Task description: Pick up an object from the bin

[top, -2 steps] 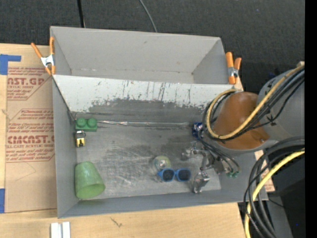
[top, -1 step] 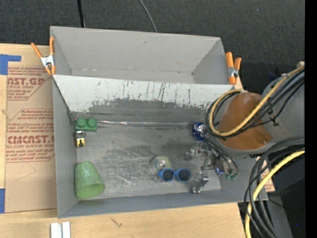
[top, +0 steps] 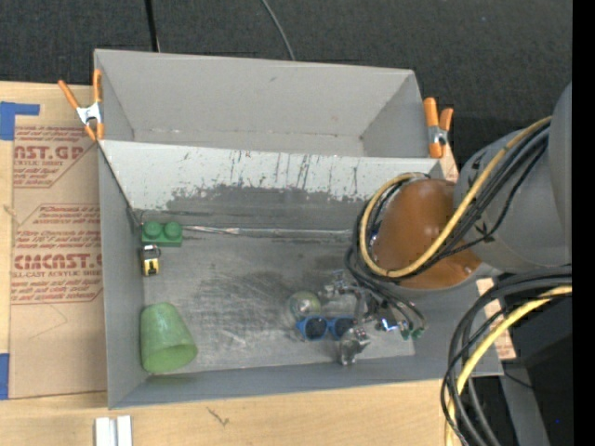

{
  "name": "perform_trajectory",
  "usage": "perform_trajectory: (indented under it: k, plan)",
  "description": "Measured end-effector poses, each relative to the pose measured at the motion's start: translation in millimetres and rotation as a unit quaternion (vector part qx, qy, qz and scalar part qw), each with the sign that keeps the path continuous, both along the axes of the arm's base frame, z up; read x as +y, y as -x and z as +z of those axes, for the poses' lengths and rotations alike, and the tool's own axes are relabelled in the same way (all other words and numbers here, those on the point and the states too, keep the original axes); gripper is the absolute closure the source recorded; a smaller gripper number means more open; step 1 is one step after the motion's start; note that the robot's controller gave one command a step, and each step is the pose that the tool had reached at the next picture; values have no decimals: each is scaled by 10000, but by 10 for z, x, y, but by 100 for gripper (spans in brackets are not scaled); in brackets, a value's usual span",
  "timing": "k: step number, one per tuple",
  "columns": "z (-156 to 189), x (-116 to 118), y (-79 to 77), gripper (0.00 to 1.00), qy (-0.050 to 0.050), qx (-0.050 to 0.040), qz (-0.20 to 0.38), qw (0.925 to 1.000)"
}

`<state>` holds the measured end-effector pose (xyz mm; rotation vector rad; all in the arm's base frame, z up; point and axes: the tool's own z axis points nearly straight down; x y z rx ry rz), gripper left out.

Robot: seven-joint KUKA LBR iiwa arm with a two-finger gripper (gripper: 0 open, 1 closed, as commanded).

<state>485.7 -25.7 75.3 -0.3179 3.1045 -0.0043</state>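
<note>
So, gripper [top: 350,335]: low over the floor near the front right corner, close to the front wall; whether it is spread or pressed together cannot be told from this angle.
Small blue object [top: 319,326]: on the floor just left of the gripper, right up against its metal parts; whether it is pinched cannot be told.
Pale glassy round object [top: 302,303]: just behind the blue one, also near the gripper's left side.
Green cup [top: 165,339]: on its side in the front left corner, wider end toward the front wall, well apart from the gripper.
Small yellow-and-black piece [top: 150,266]: by the left wall, behind the cup.
Green studded brick [top: 161,233]: back left corner of the floor, just behind the yellow-and-black piece.
Orange cover [top: 418,235]: on the wrist above the gripper, ringed by yellow and black cables.
Bin [top: 260,170]: grey metal, its sloping back wall scratched and worn.
</note>
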Motion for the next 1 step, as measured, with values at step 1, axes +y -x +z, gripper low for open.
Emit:
perform_trajectory:
  k: [1]
  plan:
    - [-15,-8,45,100,1,93,-7,10000]
